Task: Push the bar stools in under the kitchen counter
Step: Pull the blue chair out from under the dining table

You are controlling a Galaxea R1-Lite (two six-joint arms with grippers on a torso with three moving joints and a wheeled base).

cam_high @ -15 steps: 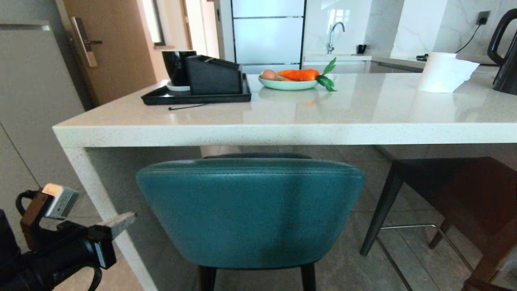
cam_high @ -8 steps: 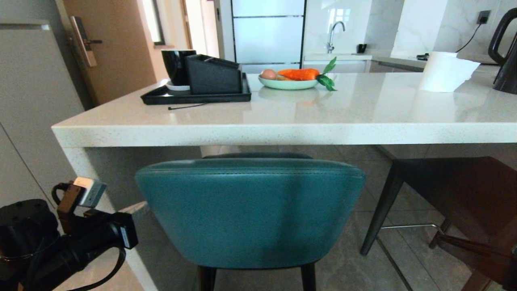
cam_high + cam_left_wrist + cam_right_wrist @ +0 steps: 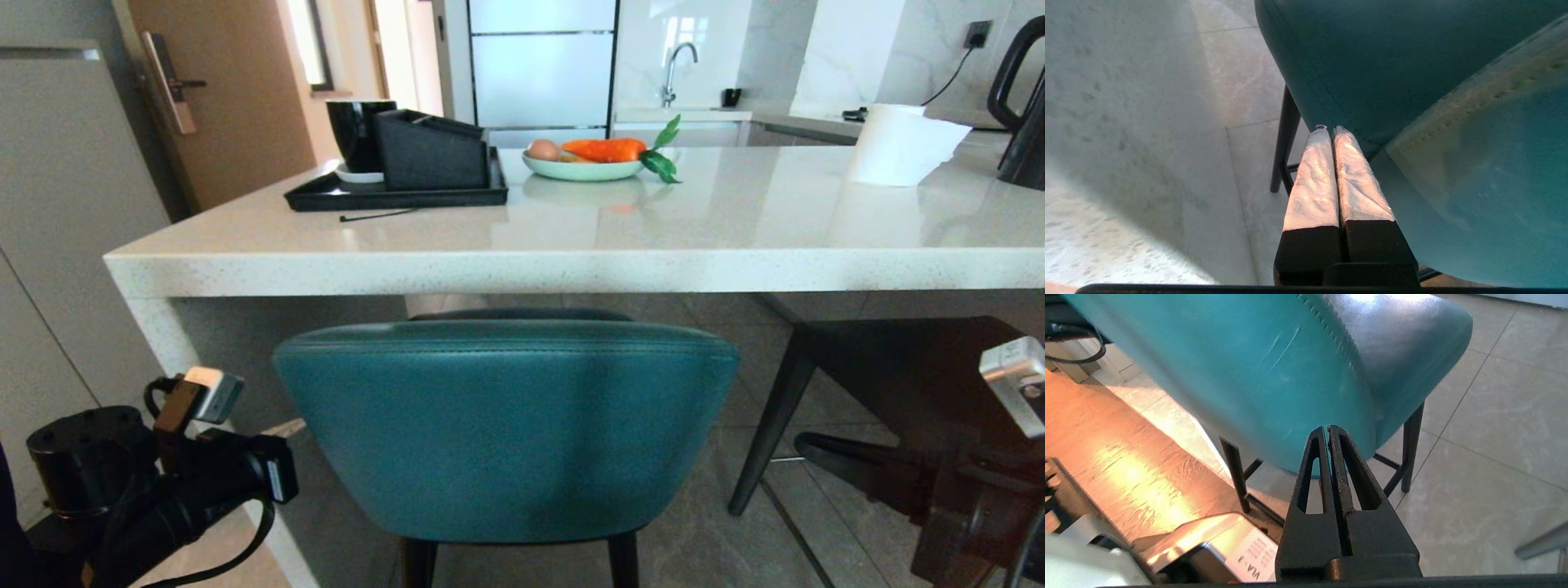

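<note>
**Jaws pressed together on both arms, nothing held**

Jaws closed flat on left gripper (image 3: 1327,130), tips just beside the lower left side of the teal stool (image 3: 506,429)'s backrest; contact not clear. Seen low at left in head view (image 3: 282,427), by the white panel leg (image 3: 175,343).

Jaws closed on right gripper (image 3: 1327,428) too, empty, pointing at the teal stool's rear curve from the right side, near but contact not clear. Low at right in head view (image 3: 808,445), in front of the dark stool (image 3: 914,384).

Teal stool centred before the worktop (image 3: 571,269), backrest top below the slab edge, seat partly under it, thin black legs (image 3: 1284,139) on grey floor tiles (image 3: 1494,416). Dark stool to its right, also partly under the slab.

On worktop: black tray (image 3: 392,196) with dark mug (image 3: 359,135) and black box (image 3: 433,151), plate (image 3: 581,170) with carrot (image 3: 604,150) and egg (image 3: 542,150), paper roll (image 3: 894,145), kettle (image 3: 1020,114) at far right.
</note>
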